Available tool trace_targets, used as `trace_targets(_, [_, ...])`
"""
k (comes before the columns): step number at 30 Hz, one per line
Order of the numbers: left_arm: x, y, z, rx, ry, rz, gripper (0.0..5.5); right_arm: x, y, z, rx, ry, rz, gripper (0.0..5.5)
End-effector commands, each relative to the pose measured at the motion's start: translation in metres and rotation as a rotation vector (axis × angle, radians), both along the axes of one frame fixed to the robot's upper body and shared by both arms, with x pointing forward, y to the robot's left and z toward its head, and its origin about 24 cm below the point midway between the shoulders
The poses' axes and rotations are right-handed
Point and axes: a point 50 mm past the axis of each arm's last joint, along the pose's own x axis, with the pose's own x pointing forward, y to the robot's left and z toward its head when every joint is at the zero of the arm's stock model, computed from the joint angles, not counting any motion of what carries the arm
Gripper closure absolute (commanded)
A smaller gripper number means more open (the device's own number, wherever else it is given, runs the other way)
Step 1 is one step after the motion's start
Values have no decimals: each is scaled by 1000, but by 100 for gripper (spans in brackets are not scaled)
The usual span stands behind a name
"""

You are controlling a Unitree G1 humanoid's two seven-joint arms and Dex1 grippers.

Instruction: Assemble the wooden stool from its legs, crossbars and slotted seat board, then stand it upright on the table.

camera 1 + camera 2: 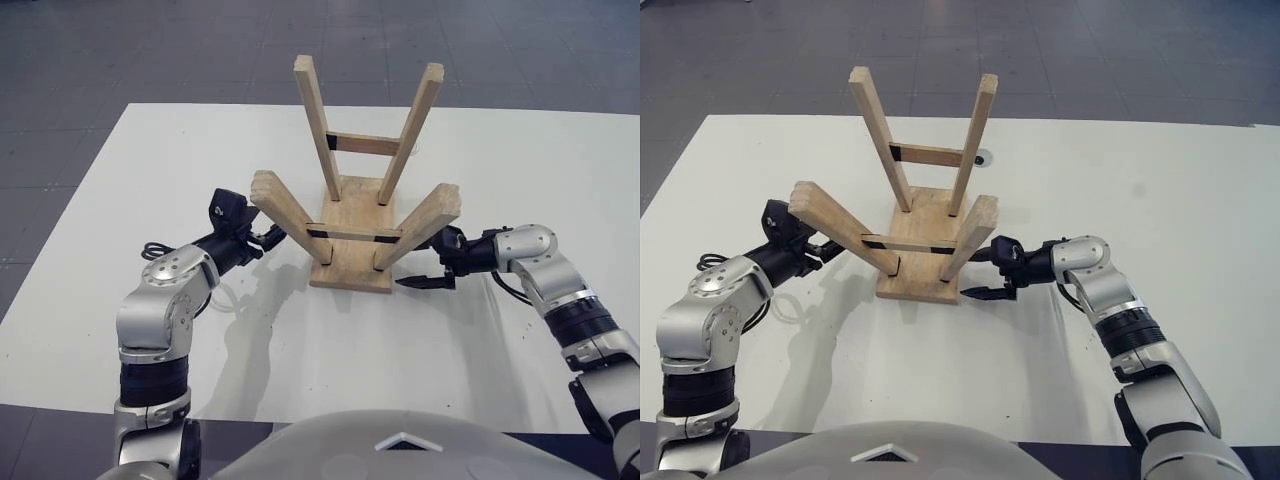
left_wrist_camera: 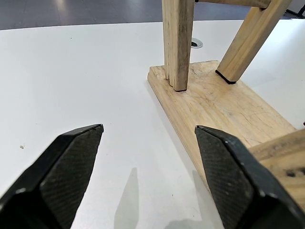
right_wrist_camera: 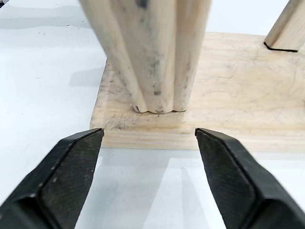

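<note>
Lower left of head view: left pincer (image 2: 147,130) spread wide, holding nothing, its black cross-hatched pads (image 2: 66,171) wedge-shaped, just beside the near left leg. Lower right: right pincer (image 3: 148,131) also spread wide and empty, aimed at the seat board's near right corner, apart from it. Stool (image 1: 925,215) at frame centre, upside down, resting on its seat board (image 1: 350,265), which lies flat on the desk (image 1: 150,150). Board is pale raw wood, rectangular and square-edged. The wrist views bring out what the head views are too far off for: fine grain, hairline cracks, grey smudges. Four legs (image 1: 322,130) of the same light timber splay up and outward. The near pair lean hard to the frame's sides; the far pair rise taller. In the right wrist view the leg foot looks rounded and fluted where it seats in the board. Two thin crossbars (image 1: 355,233), one per pair, have dark bands at their ends. Desk is smooth matte white, with broad bare margins on both sides. A small round grommet (image 1: 983,158) sits behind the stool. Beyond the far edge is dark grey tiled floor (image 1: 150,50).
</note>
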Motion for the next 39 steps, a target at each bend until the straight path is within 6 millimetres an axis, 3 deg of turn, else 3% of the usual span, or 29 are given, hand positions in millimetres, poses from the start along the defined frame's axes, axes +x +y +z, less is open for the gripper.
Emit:
trace_targets(1, [0, -3, 3, 2, -16, 3, 193, 9, -16, 12, -29, -37, -86, 120])
trace_targets(5, [-5, -10, 0, 18, -9, -10, 193, 18, -47, 25, -67, -112, -325, 47])
trace_targets(10, [-32, 22, -13, 207, 126, -90, 193, 9, -56, 32, -75, -154, -414, 47])
trace_targets(12, [-34, 29, -8, 205, 145, -111, 193, 8, -58, 34, -70, -164, -450, 47])
trace_targets(17, [-37, -12, 22, -75, 89, -242, 193, 12, -58, 36, -28, -172, -554, 47])
trace_targets(20, [-39, -34, 28, -167, 88, -289, 193, 12, -58, 37, -11, -178, -585, 47])
trace_targets(27, [-8, -60, -8, -5, 81, -196, 193, 16, -45, 55, 94, -215, -622, 47])
trace_targets(31, [-4, -79, -34, 82, 72, -195, 193, 24, -38, 108, 285, -308, -761, 47])
trace_targets(34, [-4, -86, -41, 90, 61, -182, 193, 28, -40, 150, 434, -359, -916, 47])
trace_targets(37, [-6, -88, -48, 127, 52, -178, 193, 22, -36, 186, 610, -312, -1020, 47])
trace_targets(39, [-8, -86, -54, 163, 51, -180, 193, 8, -19, 202, 743, -219, -989, 81])
